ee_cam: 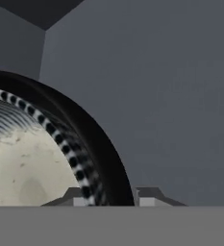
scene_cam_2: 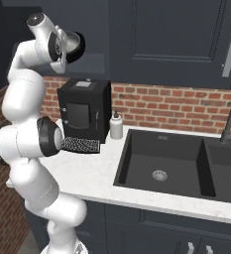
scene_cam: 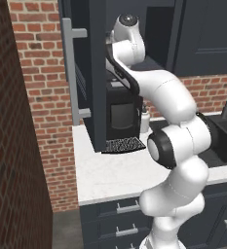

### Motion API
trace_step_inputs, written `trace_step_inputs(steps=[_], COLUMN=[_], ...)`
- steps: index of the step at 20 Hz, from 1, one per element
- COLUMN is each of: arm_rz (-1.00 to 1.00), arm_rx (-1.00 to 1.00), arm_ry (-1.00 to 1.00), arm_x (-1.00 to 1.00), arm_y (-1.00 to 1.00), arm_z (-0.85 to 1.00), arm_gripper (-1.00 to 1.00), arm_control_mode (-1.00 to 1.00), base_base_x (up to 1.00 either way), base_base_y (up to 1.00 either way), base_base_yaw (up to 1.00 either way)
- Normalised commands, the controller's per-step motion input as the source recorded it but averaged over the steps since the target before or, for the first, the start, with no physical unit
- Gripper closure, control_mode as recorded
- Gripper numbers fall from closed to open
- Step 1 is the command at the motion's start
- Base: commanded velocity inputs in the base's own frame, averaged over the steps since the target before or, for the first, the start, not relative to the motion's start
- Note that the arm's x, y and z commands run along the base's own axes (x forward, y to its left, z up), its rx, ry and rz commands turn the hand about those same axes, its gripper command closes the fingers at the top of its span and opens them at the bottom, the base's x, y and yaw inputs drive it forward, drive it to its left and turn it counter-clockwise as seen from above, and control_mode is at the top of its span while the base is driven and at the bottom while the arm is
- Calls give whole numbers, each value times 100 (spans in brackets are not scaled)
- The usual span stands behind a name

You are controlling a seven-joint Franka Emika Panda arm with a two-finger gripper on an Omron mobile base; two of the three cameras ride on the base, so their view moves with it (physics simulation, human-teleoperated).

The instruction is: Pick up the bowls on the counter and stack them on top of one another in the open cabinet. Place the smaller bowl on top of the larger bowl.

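Gripper (ee_cam: 114,201) pinching black bowl (ee_cam: 22,163) rim, up in cabinet (scene_cam: 93,73); next: releasing, retracting straight out.

The glossy black bowl (ee_cam: 22,163), speckled pale inside, is held up inside the dark open cabinet (scene_cam: 98,73), above the white counter (scene_cam: 115,170).

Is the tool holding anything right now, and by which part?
Yes: the tool grips the black bowl by its rim, one finger inside, one outside, up in the cabinet.
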Motion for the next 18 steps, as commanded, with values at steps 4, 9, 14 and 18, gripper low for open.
trace_step_inputs(steps=[4,9,14,18], arm_rz=[0,0,2,3], arm_rx=[0,0,0,1], arm_ry=[0,-1,-5,-17], arm_x=[32,1,-60,-100], arm_y=[0,0,-10,-52], arm_z=[-7,0,-11,-76], arm_gripper=[-100,-100,-100,-100], arm_control_mode=[-100,-100,-100,-100], base_base_x=[0,0,0,0], base_base_y=[0,0,0,0], base_base_yaw=[0,0,0,0])
